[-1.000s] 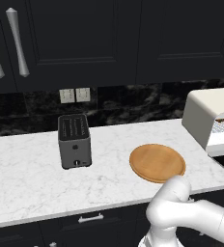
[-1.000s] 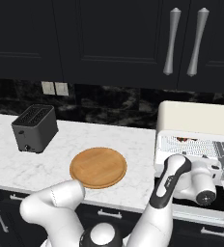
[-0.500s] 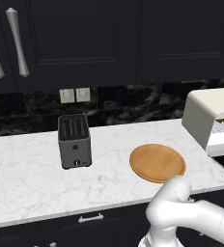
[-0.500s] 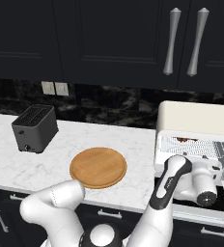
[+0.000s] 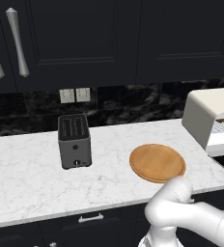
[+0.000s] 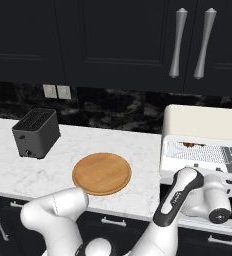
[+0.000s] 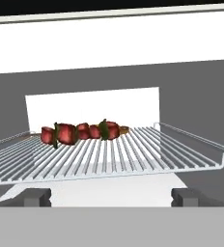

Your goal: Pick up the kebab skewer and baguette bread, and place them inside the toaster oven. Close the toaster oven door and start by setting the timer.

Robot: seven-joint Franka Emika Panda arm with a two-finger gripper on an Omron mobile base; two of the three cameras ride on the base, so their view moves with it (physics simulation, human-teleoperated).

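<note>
Skewer parked on the rack, gripper [image 7: 109,197] spread wide with nothing in it.

Sat right at the mouth of the toaster oven [image 6: 204,131], tips far apart and empty. Spotted the kebab skewer [image 7: 82,131] ahead and a bit left of the tips, lying flat toward the back of the wire rack [image 7: 133,157]. Looked light but fiddly: thin stiff stick, soft chunks likely to slide or squash, so best pinched across the stick between chunks if ever moved again. Couldn't make out the baguette bread anywhere; wooden plate [image 6: 102,173] off to the left sat bare. Door looked down, not yet shut.
</note>
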